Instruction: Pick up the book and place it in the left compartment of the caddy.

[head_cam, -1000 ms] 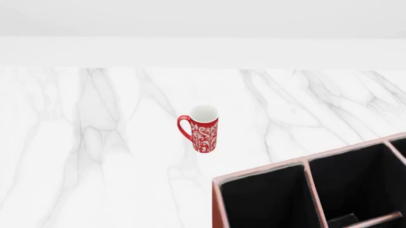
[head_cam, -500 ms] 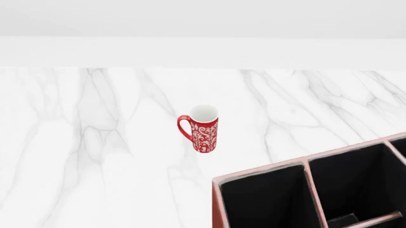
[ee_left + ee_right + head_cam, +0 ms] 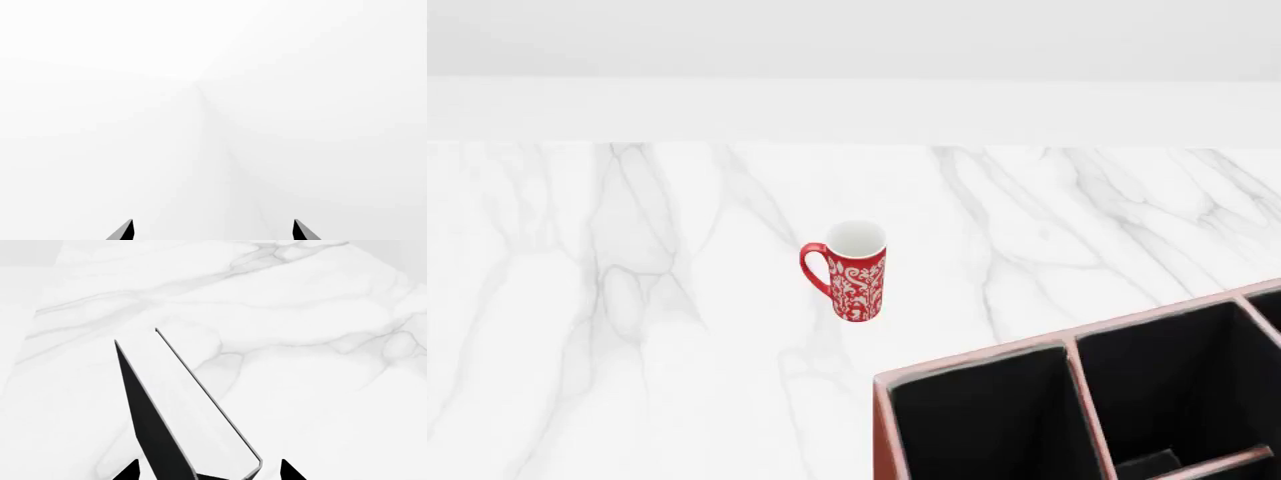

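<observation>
The book is seen only in the right wrist view, standing between the tips of the right pincer above the marble counter; its black cover and white page edges run away from the camera. The tips are set just outside the book on either side, so it is judged to be clamped, though actual contact is hidden at the picture's edge. The left pincer is held apart on nothing, facing blank white.

The book is judged stiff and fairly heavy, with a matte cover that should grip well; it is best held across its thickness, near the middle, so the covers are kept shut and sag is avoided.

In the head view the caddy lies at the near right, the left compartment empty, and a mug stands farther off. Neither arm is seen there.
</observation>
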`<state>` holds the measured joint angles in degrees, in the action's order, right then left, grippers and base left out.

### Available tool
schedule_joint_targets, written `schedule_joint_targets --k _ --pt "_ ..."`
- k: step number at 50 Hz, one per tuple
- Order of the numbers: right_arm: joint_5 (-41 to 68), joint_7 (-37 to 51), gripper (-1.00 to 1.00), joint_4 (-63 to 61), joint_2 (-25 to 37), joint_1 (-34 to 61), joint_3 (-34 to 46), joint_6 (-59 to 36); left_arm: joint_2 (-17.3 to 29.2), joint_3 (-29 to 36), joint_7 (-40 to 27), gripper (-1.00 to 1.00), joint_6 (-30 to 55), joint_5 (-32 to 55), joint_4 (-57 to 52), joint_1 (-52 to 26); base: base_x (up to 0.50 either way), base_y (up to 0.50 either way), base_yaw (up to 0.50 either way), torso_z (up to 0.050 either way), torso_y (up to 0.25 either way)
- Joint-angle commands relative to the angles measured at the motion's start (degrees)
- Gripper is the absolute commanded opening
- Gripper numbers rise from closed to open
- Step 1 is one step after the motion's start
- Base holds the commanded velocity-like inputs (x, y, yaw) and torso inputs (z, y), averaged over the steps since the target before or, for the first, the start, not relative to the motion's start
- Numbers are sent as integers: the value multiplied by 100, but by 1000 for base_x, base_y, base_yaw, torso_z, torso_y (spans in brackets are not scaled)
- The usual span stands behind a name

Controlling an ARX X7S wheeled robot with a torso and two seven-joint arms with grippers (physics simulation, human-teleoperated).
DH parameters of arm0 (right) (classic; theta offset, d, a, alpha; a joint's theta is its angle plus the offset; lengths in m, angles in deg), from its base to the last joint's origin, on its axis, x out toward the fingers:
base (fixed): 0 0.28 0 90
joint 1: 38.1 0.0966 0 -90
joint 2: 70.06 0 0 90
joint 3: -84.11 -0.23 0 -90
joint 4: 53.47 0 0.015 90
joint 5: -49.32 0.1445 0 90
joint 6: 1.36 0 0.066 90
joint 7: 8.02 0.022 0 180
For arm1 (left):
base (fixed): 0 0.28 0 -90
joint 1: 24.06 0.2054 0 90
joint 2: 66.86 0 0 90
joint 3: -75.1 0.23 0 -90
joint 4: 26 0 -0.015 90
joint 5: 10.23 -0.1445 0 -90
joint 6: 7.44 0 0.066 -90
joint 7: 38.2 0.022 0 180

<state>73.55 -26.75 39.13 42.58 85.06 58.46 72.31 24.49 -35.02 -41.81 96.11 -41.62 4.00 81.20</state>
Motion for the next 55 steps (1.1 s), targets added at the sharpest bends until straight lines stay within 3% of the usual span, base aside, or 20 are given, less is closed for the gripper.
schedule_joint_targets --k 1,23,24,48,55 --pt "-244 -149 100 649 -151 48 0 325 -134 -247 216 100 -370 284 0 44 0 0 0 0 0" --pt "-241 -210 100 914 -275 -12 20 539 -134 -175 239 100 -310 208 0 -8 0 0 0 0 0" --pt "-201 -170 -100 904 -281 -16 -24 518 -134 -177 239 100 -311 213 0 -6 0 0 0 0 0" --pt "-202 -77 -100 625 -99 -102 -73 680 -134 -187 260 100 -290 199 0 -48 0 0 0 0 0" --pt "-142 577 -100 51 41 -331 -602 1309 -134 -235 205 100 -365 272 0 31 0 0 0 0 0"
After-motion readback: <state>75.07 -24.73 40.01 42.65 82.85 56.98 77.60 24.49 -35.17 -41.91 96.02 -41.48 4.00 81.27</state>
